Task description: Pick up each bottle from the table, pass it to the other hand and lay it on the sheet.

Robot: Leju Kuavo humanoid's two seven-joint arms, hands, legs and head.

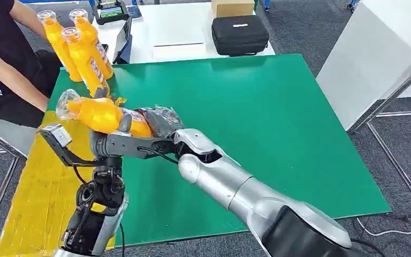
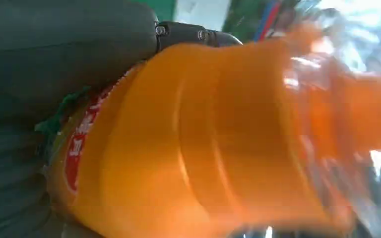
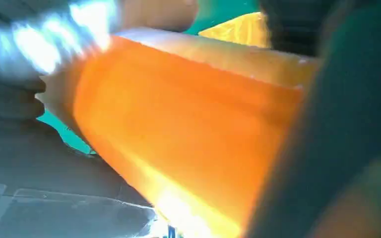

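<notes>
Orange bottle (image 1: 103, 114) masking both robot hands' fingers.

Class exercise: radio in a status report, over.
Left hand and right hand both on orange bottle, mid-handover. Three bottles standing. Yellow sheet partly blocked by left arm.

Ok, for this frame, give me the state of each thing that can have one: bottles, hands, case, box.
Held bottle: tilted, off the table, both hands on it.
Left hand: releasing the held bottle from below.
Right hand: grips the held bottle's base end.
Three bottles: upright, clustered at the green mat's far corner.
Yellow sheet: flat, no bottle on the visible part.
Black case: closed.
Cardboard box: closed, partly cropped.
</notes>
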